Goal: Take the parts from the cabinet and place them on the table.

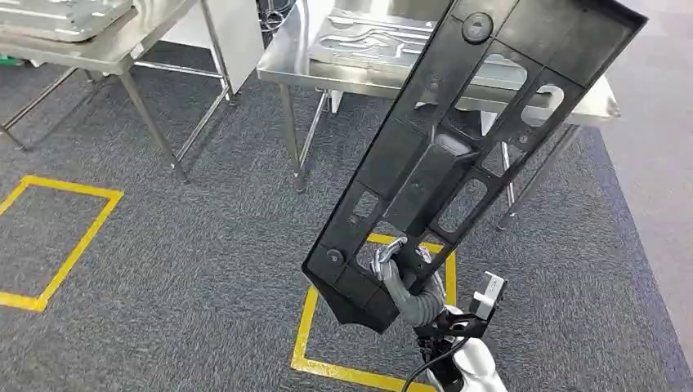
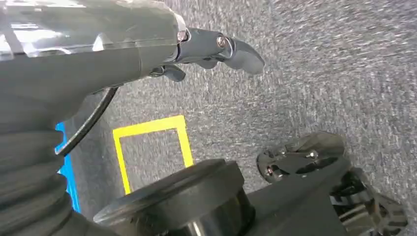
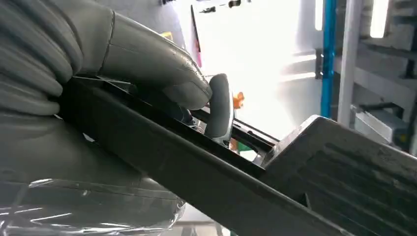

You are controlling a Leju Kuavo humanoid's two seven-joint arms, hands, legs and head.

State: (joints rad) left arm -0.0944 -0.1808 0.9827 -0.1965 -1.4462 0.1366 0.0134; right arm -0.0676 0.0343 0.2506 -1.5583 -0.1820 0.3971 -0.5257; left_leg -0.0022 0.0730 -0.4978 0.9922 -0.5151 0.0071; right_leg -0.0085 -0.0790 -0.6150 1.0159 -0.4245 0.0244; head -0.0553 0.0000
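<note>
The right hand (image 1: pixel 398 269) pinches the long black ribbed plastic panel (image 1: pixel 458 139) by one end (left hand (image 2: pixel 216 49) loosely spread, holding nothing), so it could twist loose or strike the steel table (image 1: pixel 282 61).

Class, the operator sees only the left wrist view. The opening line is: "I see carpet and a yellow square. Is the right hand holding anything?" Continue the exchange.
Observer: Yes. The right hand grips a long black panel near its lower end.
Operator: Is it on a table?
Observer: It appears not. In the head view it is held up, tilted, with its upper end crossing the steel table.
Operator: Anything on that table?
Observer: A grey metal part lies on it.
</note>
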